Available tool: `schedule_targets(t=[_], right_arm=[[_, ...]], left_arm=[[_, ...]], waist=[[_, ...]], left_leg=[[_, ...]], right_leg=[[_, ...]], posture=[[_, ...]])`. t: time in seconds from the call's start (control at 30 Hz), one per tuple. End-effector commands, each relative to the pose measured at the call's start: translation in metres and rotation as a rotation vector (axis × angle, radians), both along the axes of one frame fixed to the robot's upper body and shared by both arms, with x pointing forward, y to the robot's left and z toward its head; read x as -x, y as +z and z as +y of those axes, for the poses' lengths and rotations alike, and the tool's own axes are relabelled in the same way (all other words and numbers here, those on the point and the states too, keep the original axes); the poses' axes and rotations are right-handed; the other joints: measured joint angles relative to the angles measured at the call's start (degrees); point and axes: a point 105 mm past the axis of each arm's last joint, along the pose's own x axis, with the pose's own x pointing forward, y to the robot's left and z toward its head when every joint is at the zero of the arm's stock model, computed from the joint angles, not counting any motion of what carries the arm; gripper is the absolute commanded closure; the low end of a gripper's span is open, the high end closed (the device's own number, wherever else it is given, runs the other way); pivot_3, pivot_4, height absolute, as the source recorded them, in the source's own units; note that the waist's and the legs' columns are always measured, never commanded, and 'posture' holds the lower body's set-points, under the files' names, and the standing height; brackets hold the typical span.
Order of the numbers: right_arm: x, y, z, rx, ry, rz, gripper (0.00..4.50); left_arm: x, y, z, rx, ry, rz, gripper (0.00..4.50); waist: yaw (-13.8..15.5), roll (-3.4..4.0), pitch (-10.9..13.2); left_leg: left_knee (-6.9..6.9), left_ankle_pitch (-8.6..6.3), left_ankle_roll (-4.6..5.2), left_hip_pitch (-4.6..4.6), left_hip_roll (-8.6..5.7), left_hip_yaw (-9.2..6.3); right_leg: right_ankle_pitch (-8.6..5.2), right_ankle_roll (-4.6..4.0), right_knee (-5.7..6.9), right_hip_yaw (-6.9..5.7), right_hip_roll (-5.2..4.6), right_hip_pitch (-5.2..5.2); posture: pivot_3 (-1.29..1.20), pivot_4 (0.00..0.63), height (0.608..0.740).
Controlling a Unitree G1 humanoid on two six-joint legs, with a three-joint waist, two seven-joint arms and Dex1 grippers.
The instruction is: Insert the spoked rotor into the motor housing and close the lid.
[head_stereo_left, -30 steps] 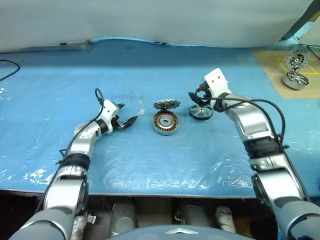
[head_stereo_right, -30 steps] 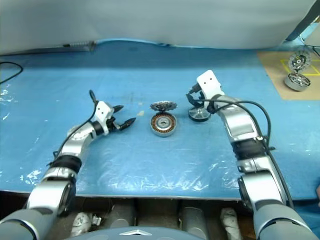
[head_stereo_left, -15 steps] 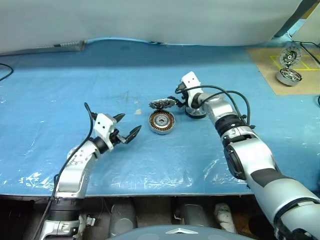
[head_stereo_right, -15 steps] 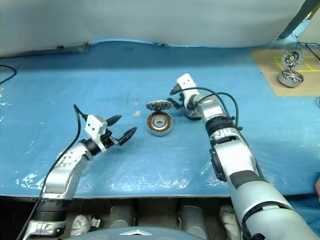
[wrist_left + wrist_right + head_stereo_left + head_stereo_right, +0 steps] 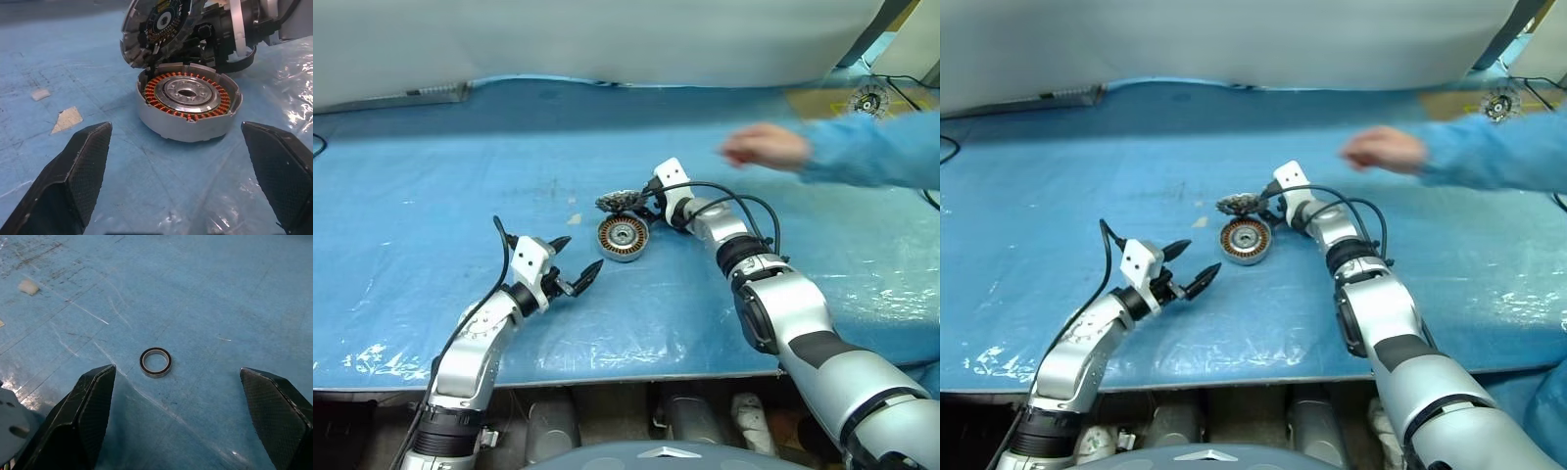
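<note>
So my housing [image 5: 188,105] sits rotorless mid-bench, lid [image 5: 159,27] up, both grippers [image 5: 576,266] [image 5: 178,396] spread and empty: everything remains.

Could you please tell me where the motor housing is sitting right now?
The motor housing sits mid-table on the blue sheet, its lid raised behind it, between the left gripper and the right gripper.

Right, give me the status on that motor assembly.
Nothing done yet: the motor housing shows bare copper windings, no rotor inside, and its lid stands raised. In hand: nothing; left gripper and right gripper are both open and empty. Left: pick up the rotor, seat it, close the lid.
</note>
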Motion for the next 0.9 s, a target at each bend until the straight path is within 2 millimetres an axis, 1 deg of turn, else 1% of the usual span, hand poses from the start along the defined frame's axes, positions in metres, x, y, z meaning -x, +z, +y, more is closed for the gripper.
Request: schedule_targets(t=[0.03, 0.5, 0.67, 0.73, 0.9], right_arm=[[-0.005, 0.018, 0.008, -0.010, 0.001, -0.064, 0.20], [-0.005, 0.020, 0.013, -0.020, 0.013, -0.078, 0.20], [-0.004, 0.017, 0.013, -0.012, 0.016, -0.066, 0.20], [-0.003, 0.012, 0.011, 0.009, 0.013, -0.048, 0.20], [0.004, -0.008, 0.008, 0.058, 0.032, 0.041, 0.20]], left_arm=[[0.003, 0.012, -0.004, 0.017, -0.013, -0.052, 0.00], [0.001, 0.010, -0.008, 0.019, -0.028, -0.047, 0.00], [0.000, 0.010, -0.009, 0.020, -0.030, -0.047, 0.00], [0.000, 0.010, -0.009, 0.021, -0.029, -0.047, 0.00], [0.000, 0.009, -0.009, 0.021, -0.026, -0.045, 0.00]], waist=[[-0.01, 0.00, 0.00], [-0.03, 0.02, 0.00], [-0.03, 0.02, 0.00], [-0.03, 0.02, 0.00], [-0.05, 0.03, 0.00]], left_leg=[[0.00, 0.00, 0.00, 0.01, 0.00, 0.00], [0.00, -0.01, 0.01, 0.02, 0.00, 0.00], [0.00, 0.00, 0.02, 0.02, 0.00, 0.00], [0.01, 0.00, 0.02, 0.02, 0.00, 0.00], [0.02, 0.00, 0.02, 0.02, 0.00, 0.00]], right_leg=[[0.00, 0.00, 0.00, 0.00, 0.00, 0.00], [0.01, -0.02, 0.01, 0.00, 0.01, 0.00], [0.01, -0.02, 0.01, 0.00, 0.01, 0.00], [0.01, -0.02, 0.01, 0.00, 0.01, 0.00], [0.01, -0.02, 0.02, 0.00, 0.01, 0.00]], posture=[[0.00, 0.150, 0.740], [0.00, 0.150, 0.740], [0.00, 0.150, 0.740], [0.00, 0.150, 0.740], [0.00, 0.150, 0.740]])
